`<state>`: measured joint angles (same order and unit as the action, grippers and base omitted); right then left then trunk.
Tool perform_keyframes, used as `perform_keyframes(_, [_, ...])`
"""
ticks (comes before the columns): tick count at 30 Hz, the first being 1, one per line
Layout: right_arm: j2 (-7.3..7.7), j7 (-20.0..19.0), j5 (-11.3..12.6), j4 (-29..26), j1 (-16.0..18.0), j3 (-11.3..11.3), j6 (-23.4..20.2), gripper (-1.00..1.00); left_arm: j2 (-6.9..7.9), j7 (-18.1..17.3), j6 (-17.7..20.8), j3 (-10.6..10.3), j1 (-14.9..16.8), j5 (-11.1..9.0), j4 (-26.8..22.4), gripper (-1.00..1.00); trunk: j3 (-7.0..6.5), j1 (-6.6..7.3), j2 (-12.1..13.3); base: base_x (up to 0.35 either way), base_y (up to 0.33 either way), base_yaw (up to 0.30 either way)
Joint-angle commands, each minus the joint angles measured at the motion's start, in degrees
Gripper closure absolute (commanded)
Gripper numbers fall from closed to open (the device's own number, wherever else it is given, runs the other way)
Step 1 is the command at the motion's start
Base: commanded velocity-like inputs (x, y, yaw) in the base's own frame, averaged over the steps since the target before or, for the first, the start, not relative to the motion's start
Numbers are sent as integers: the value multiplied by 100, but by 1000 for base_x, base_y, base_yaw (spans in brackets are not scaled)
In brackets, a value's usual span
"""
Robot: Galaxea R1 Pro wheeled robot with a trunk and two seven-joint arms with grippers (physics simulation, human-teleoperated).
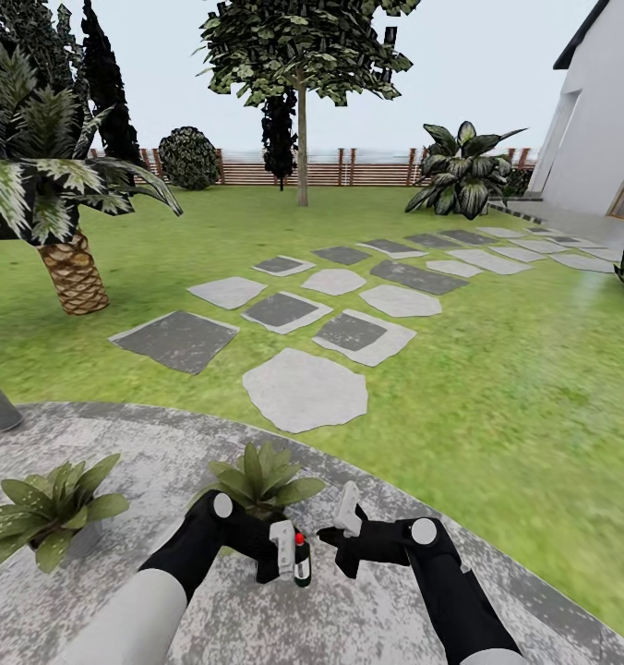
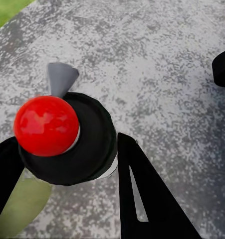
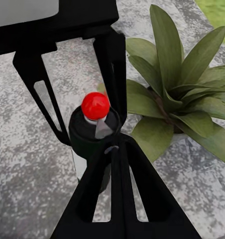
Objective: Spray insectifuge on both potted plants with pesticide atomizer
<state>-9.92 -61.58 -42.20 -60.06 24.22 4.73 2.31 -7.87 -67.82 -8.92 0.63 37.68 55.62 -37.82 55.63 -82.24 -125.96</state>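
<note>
while the lawn and stepping stones (image 1: 303, 388) stretch away to the slatted fence (image 1: 367, 168) behind, the work sits low on the round grey patio (image 1: 367, 628). at far left a potted plant (image 1: 52, 513) stands alone near the paving's edge, well apart from the arms. next to the right, the second potted plant (image 1: 261, 480) sits just beyond the left arm, and the right wrist view shows its broad leaves just beside the bottle, so the spray target looks close at hand.

at centre the left pincer (image 1: 289, 552) stands over the pesticide atomizer (image 1: 302, 559), which is held upright above the patio, dark-bodied with a red cap rather than a green tip. the left wrist view looks straight down on that cap (image 2: 46, 125), a dark finger (image 2: 142, 194) to either side of the bottle. the jaws stand narrow, bracketing the body and holding it. the placement reads as a top-down grasp meant to keep the nozzle free.

at right, the right pincer (image 1: 344, 531) points in toward the bottle from just beside it, its fingers crossing before the bottle in its own wrist view. it seems empty, its gap unclear; perhaps it is there to steady the bottle.
</note>
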Motion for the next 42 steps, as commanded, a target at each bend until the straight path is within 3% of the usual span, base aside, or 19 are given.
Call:
perform_keyframes(1, [-8, -29, -43, -6, 3, 21, 24, 100, -30, -10, -62, 7, 2, 41, -6, 100, 5, 1, -2, 0, 0, 0])
perform_keyframes(15, [-8, -29, -43, -5, 3, 20, 24, 100, -159, -37, -82, 7, 11, 7, -7, 100, 5, 1, -2, 0, 0, 0])
perform_keyframes(17, [-8, -29, -43, 0, 3, 23, 24, 100, -160, -47, -89, 7, 11, -75, -7, 100, 5, 1, -2, 0, 0, 0])
perform_keyframes(21, [-8, -29, -43, -4, 3, 26, 24, 100, -154, -119, -122, 7, 11, -464, -6, 100, 5, 1, -2, 0, 0, 0])
perform_keyframes(24, [-8, -29, -43, -5, 3, 26, 24, 100, -154, -140, -126, 7, 11, -529, -6, 100, 5, 1, -2, 0, 0, 0])
perform_keyframes(37, [-8, -29, -43, 3, 3, 28, 24, 100, -147, -137, -114, 7, 11, -541, 7, 100, 5, 1, -2, 0, 0, 0])
perform_keyframes(42, [-8, -29, -43, 3, 3, 28, 24, 100, 6, -129, -100, -9, 3, -411, 20, 100, 5, 1, -2, 0, 0, 0])
